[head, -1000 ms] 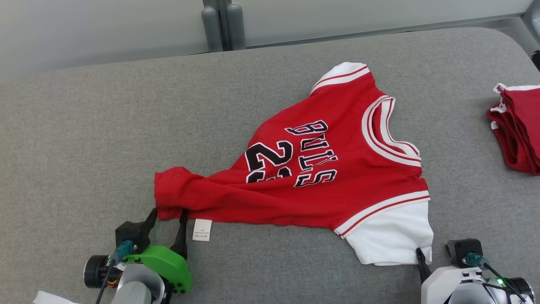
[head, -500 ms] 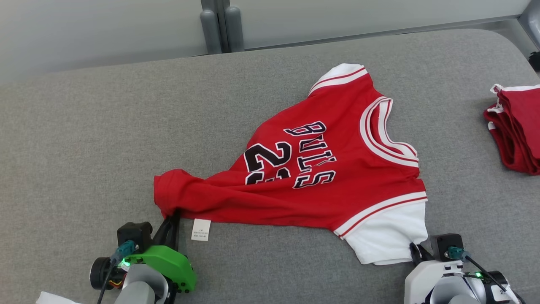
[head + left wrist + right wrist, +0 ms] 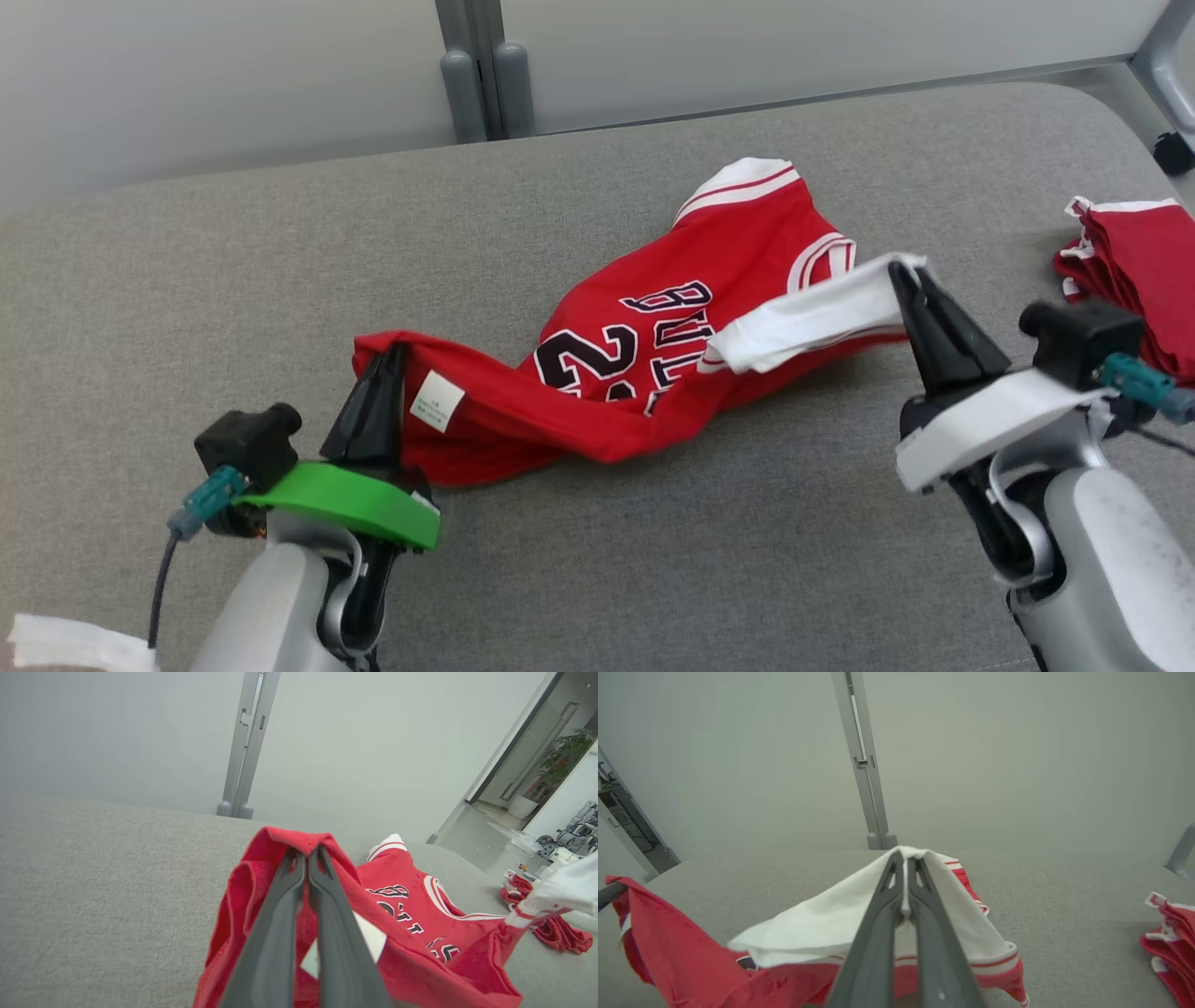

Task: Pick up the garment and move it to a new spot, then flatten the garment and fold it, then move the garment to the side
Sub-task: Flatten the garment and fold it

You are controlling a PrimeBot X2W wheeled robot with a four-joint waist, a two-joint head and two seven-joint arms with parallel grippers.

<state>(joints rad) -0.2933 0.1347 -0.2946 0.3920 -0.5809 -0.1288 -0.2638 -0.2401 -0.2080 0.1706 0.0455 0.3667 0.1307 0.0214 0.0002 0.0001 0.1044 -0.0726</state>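
Grey padded surface [image 3: 187, 280] carries the red garment [image 3: 644, 383] at its centre. Left gripper [image 3: 394, 353], at 8 o'clock, is clenched on the hem [image 3: 370, 342]; right gripper [image 3: 902, 271], at 3 o'clock, pinches the white sleeve [image 3: 803, 317]. I judge this is the pick-up step; next, both arms must rise together.

A grey fabric surface [image 3: 233, 280] before pale wall panels [image 3: 187, 75] (joined by a grey post [image 3: 470, 37]).
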